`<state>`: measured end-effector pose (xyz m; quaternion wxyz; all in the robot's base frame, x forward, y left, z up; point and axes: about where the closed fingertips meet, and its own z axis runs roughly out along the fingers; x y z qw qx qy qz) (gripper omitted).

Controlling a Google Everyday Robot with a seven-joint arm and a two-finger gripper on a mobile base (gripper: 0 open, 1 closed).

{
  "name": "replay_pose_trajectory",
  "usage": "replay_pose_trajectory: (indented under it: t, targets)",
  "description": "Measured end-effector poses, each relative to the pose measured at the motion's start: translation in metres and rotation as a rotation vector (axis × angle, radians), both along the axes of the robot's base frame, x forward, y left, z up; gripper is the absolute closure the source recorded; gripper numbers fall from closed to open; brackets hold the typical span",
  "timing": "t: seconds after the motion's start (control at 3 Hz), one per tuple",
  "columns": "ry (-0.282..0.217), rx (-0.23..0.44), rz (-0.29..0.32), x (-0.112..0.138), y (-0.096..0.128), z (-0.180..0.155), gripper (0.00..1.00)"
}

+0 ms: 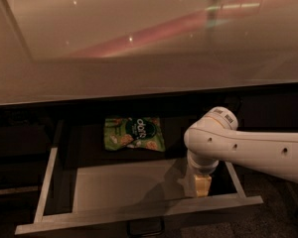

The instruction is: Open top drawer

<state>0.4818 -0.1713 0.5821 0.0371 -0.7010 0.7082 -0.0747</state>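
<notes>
Top drawer (139, 213) extended toward camera (long axis left-right); gripper (198, 186) inside, right.

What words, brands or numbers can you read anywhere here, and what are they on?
Green crinkled snack bag: white logo lettering, too blurred to read.
Open dark top drawer with pale grey rims: no text.
Cream pincer, down in the drawer's front right corner: no text.
</notes>
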Motion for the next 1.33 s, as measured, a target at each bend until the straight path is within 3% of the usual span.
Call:
replay_pose_trajectory:
  t: [0.33,1.33]
  targets:
    - [0.0,0.0,0.0,0.0,0.0,0.0,0.0]
    - [-0.175,0.015,0.015,-0.044,0.007,0.057,0.0]
